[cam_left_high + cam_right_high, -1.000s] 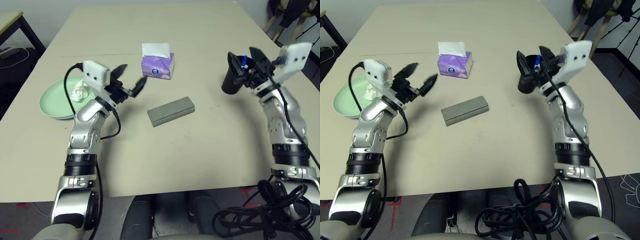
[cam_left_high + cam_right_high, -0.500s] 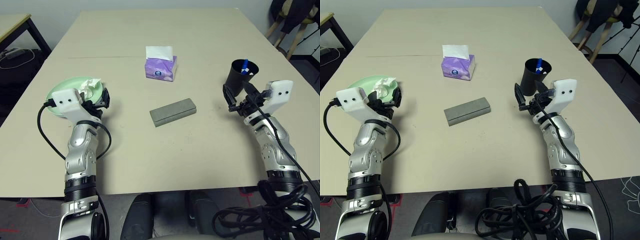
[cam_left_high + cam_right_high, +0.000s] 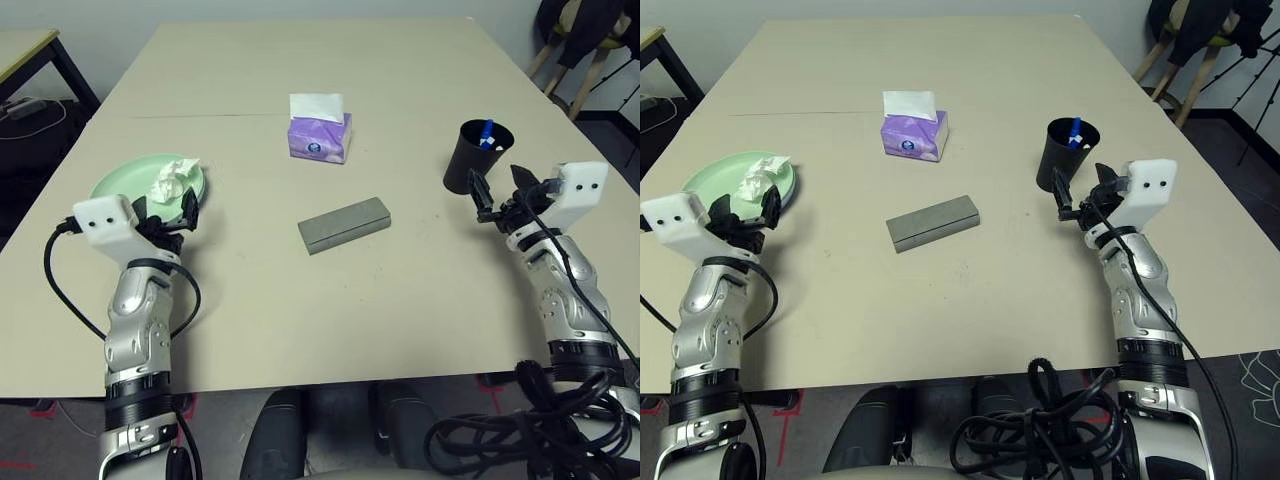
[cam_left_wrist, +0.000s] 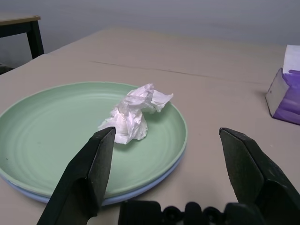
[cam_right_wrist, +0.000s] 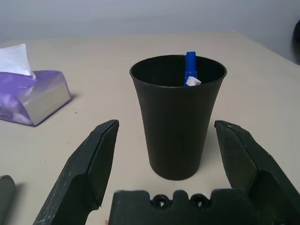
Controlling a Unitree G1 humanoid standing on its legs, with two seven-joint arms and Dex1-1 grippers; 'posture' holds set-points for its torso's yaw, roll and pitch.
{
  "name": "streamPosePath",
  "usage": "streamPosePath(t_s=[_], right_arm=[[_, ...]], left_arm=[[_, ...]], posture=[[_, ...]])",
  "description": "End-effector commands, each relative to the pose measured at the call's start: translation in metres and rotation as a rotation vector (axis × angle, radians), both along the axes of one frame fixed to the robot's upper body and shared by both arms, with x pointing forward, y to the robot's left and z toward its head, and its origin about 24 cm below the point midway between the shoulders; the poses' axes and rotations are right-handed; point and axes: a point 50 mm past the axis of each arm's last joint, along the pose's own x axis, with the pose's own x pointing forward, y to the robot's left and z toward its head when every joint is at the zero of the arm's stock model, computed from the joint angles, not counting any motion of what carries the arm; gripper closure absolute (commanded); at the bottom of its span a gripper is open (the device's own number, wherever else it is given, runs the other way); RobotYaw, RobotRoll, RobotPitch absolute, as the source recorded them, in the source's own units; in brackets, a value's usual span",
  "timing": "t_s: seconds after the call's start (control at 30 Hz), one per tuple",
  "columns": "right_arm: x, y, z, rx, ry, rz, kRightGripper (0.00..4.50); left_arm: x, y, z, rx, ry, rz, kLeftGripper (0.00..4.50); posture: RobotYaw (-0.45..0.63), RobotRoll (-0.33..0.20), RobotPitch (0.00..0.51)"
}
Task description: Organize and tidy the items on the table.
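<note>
A mint green plate point(image 3: 130, 185) sits at the left of the table point(image 3: 400, 300), stacked on a pale blue plate whose rim point(image 4: 140, 185) shows beneath it. Crumpled white tissue point(image 3: 172, 180) lies on the green plate. My left gripper point(image 3: 165, 207) hovers open just on the near side of the plate, holding nothing. A grey glasses case point(image 3: 343, 223) lies mid-table. At the right stands a black cup point(image 3: 478, 157) with a blue pen point(image 3: 487, 132) in it. My right gripper point(image 3: 498, 183) is open just in front of the cup, apart from it.
A purple tissue box point(image 3: 319, 135) stands behind the case. A black-legged side table point(image 3: 30, 45) is at the far left and chair legs point(image 3: 590, 60) at the far right. Black cables point(image 3: 530, 430) hang below the table's near edge.
Both arms have drawn back toward the near edge. The left gripper moved from right of the plate to its near side. The right gripper backed off the cup. Both stay open.
</note>
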Motion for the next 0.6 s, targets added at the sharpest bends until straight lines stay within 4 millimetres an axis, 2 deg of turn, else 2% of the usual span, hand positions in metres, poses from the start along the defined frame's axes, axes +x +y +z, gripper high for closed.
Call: streamPosePath(t_s=[0.03, 0.27, 0.6], right_arm=[[0.002, -0.0004, -0.0011, -0.006, 0.008, -0.035, 0.03], [0.001, -0.0003, 0.0022, -0.005, -0.019, -0.07, 0.03], [-0.0005, 0.0049, 0.0033, 0.012, -0.022, -0.03, 0.03]], left_arm=[[-0.0025, -0.0011, 0.0019, 0.046, 0.004, -0.025, 0.0], [-0.0026, -0.0032, 0.0044, 0.11, -0.007, -0.107, 0.0], [-0.0063, -0.0008, 0.0033, 0.127, -0.018, -0.121, 0.0]], posture=[[0.04, 0.0, 0.097], [0.04, 0.0, 0.104], [0.03, 0.0, 0.095]])
